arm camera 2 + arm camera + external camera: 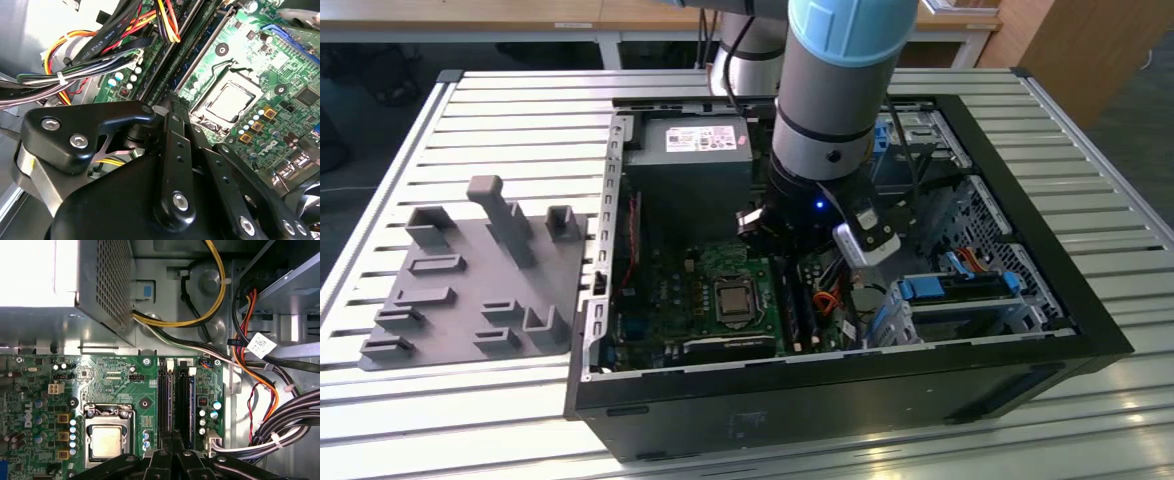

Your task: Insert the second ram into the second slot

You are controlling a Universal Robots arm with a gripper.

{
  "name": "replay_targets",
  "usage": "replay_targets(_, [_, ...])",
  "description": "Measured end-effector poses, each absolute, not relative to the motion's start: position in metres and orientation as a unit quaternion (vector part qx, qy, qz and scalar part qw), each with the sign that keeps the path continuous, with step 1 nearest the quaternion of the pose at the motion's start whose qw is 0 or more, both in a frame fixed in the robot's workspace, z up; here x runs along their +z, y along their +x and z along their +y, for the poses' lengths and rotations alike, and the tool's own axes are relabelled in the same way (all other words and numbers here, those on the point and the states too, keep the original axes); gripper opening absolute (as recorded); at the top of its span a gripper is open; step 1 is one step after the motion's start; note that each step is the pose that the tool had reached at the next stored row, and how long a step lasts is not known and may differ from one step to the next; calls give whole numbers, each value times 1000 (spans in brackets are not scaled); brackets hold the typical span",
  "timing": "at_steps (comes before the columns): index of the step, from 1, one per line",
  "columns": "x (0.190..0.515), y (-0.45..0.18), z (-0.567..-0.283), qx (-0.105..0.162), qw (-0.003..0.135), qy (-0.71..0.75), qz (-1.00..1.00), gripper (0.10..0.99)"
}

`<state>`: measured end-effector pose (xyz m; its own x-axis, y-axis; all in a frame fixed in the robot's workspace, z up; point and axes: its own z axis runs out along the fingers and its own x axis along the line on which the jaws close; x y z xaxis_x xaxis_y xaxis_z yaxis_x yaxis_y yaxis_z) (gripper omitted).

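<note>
The second ram (170,405) is a thin dark-blue strip standing on edge in the memory slot nearer the processor socket (106,440). In the second wrist view the second ram (197,52) runs straight up to my black fingertips. My gripper (172,436) is low inside the open computer case, its fingers drawn together over the strip's near end. The gripper (172,107) touches the strip at the slot line. Beside it, the neighbouring slot (185,405) holds another bluish strip. In the exterior view my arm (834,130) reaches down over the slots (798,300) and hides the fingers.
Bundles of black, yellow and orange cables (260,405) run beside the slots. The power supply box (694,150) sits at the back of the case, blue drive brackets (958,288) at the exterior view's right. A grey parts fixture (474,280) lies on the slatted table.
</note>
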<state>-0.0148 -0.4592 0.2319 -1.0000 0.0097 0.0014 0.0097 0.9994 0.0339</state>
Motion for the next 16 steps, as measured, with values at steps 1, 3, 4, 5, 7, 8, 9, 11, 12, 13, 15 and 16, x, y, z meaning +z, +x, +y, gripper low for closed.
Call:
replay_targets(1, [232, -15, -459, -17, 1, -5, -1000, 106])
replay_targets(3, [232, -15, -459, -17, 1, -5, -1000, 106])
replay_targets(4, [232, -15, -459, -17, 1, -5, -1000, 106])
replay_targets(5, [232, -15, -459, -17, 1, -5, -1000, 106])
replay_targets(7, [232, -14, -460, -17, 1, -5, -1000, 106])
replay_targets(8, [232, -14, -460, -17, 1, -5, -1000, 106])
replay_targets(9, [232, -13, -461, -17, 1, -5, -1000, 106])
replay_targets(11, [232, -12, -462, -17, 1, -5, -1000, 106])
replay_targets(12, [232, -12, -463, -17, 1, -5, -1000, 106])
replay_targets(13, [231, -11, -463, -17, 1, -5, -1000, 106])
replay_targets(15, [230, -11, -463, -17, 1, -5, -1000, 106])
replay_targets(16, [230, -11, -463, -17, 1, -5, -1000, 106])
